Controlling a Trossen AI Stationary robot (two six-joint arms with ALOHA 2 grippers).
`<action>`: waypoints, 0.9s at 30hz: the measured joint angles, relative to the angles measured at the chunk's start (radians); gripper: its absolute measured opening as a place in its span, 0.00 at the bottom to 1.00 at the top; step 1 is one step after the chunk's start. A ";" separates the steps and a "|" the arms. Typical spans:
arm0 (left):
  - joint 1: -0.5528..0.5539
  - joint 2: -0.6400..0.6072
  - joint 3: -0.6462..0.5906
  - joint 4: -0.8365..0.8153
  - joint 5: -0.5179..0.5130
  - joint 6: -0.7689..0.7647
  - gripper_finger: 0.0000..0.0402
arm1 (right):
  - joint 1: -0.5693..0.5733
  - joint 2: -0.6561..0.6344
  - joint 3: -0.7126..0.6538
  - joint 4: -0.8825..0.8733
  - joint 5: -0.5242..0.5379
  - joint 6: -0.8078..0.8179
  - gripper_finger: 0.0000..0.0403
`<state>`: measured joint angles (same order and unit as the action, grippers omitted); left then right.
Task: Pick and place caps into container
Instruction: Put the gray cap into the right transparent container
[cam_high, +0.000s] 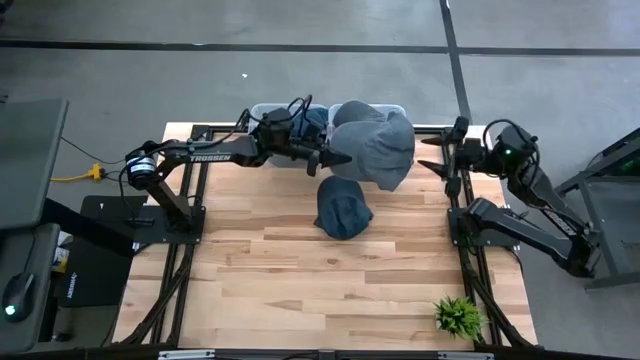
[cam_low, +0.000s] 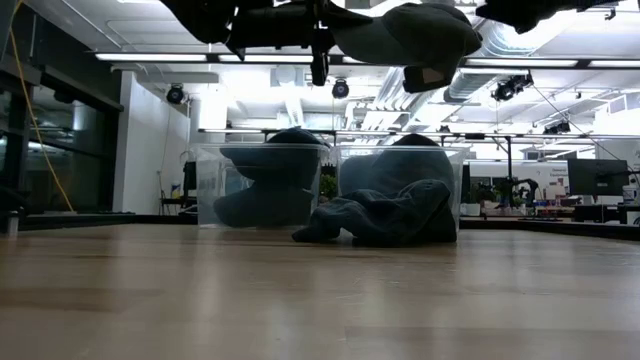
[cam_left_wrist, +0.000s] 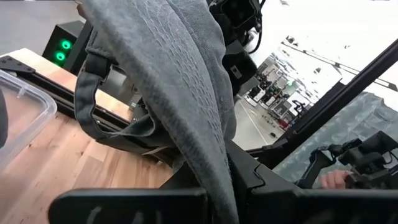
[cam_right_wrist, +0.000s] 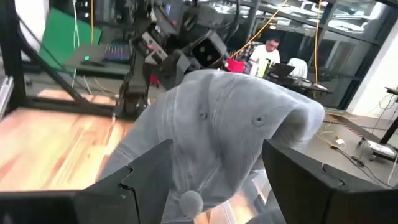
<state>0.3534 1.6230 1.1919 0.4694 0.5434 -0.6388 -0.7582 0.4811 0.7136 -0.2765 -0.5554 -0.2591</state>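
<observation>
The left claw (cam_high: 338, 158) reaches in from the left along the far edge of the counter (cam_high: 300, 290) and is closed on a slate grey cap (cam_high: 375, 145), which it holds up in the air; in the left wrist view the soft, ribbed fabric (cam_left_wrist: 180, 81) drapes between the dark fingers, its strap hanging in a loop. The right claw (cam_high: 432, 157) sits just beside the cap on its right, fingers spread wide, and in the right wrist view the rounded crown with its top button (cam_right_wrist: 230, 124) fills the gap between them without being clamped. Below the held cap, near the middle of the far half of the counter, a dark navy cap (cam_high: 343, 208) lies crumpled on the wood. At the far edge stands a clear plastic container (cam_high: 262, 110), shown in the low view as two see-through bins side by side, each with a dark cap-shaped bundle behind its wall. The counter is pale, planked wood with visible grain, set on a black frame. A small green plant (cam_high: 459, 316) stands at its near right corner. Beyond is a bright room with ceiling strip lights, a grey floor, and a seated person (cam_right_wrist: 268, 50) at a desk.
</observation>
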 joint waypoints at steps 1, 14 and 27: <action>0.000 0.000 0.000 -0.003 0.000 0.001 0.01 | 0.017 0.004 0.000 -0.001 0.020 -0.017 0.60; 0.000 0.000 0.000 -0.009 -0.013 0.007 0.01 | 0.249 0.068 0.000 -0.033 0.236 -0.127 0.60; 0.001 0.000 0.000 -0.024 -0.015 0.007 0.02 | 0.369 0.261 0.000 -0.023 0.527 -0.204 0.73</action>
<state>0.3542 1.6230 1.1919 0.4454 0.5283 -0.6323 -0.3896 0.7425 0.7136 -0.2995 -0.0287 -0.4629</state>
